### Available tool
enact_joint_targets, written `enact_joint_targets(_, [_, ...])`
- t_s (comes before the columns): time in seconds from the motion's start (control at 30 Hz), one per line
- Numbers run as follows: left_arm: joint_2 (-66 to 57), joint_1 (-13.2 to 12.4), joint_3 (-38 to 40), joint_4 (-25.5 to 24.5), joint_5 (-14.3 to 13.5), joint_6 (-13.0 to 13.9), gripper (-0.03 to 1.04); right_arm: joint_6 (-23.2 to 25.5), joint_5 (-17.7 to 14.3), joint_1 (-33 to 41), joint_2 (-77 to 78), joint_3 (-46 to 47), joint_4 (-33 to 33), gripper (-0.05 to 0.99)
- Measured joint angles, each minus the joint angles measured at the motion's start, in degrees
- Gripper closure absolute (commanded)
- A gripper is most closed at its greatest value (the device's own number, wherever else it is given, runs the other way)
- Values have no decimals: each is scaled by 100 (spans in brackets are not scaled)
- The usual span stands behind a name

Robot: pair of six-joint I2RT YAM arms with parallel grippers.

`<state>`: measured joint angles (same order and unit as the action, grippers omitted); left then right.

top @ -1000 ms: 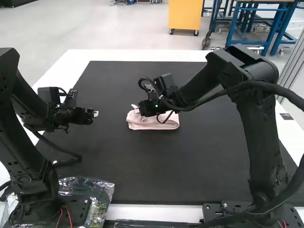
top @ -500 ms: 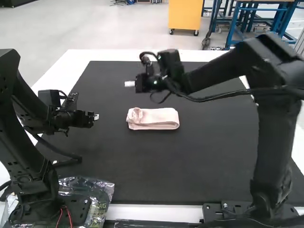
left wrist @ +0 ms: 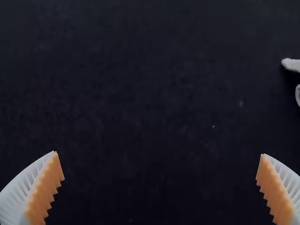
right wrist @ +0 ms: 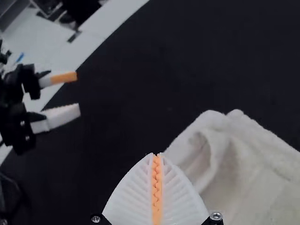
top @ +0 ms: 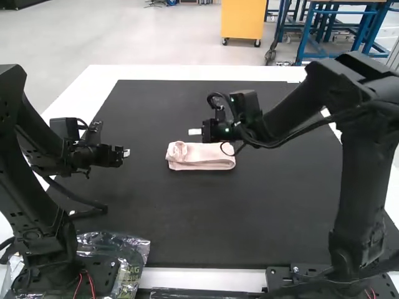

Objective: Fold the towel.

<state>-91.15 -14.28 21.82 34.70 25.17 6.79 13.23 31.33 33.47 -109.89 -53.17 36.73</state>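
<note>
High view, clock faces as seen from behind the arms: we had the towel (top: 209, 159) on the dark mat (top: 249, 215), around 11 o'clock of mat centre and near it. It lay folded into a narrow bundle, long sides running 9 to 3, with a rumpled curl at the 9 o'clock end.

Right gripper (top: 194, 131): tips at 12 o'clock of the towel, near its far edge; we couldn't tell the height. Its orange pads (right wrist: 154, 190) met, no cloth between.

Left gripper (top: 127, 153): well apart from the towel, at 9 o'clock, fingers (left wrist: 43, 190) spread wide, nothing between them.

We also had a clear plastic bag (top: 134, 249) at the mat's 7 o'clock, by the left arm's base.
</note>
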Motion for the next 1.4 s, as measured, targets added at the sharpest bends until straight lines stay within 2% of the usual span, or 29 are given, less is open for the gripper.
enact_joint_targets(0.2, [0, 0, 0, 46, 17, -28, 4, -83, 44, -2, -428, 24, 461, 96])
enact_joint_targets(0.37, [-2, 0, -2, 61, 24, -48, 4, -153, 68, 0, -866, -35, 586, 96])
enact_joint_targets(0.77, [0, 0, 0, 251, 48, -151, 4, -234, 151, 0, -1482, -579, 680, 96])
enact_joint_targets(1.4, [0, 0, 0, 264, 127, -304, 4, -380, 192, 59, -2444, -1255, 754, 96])
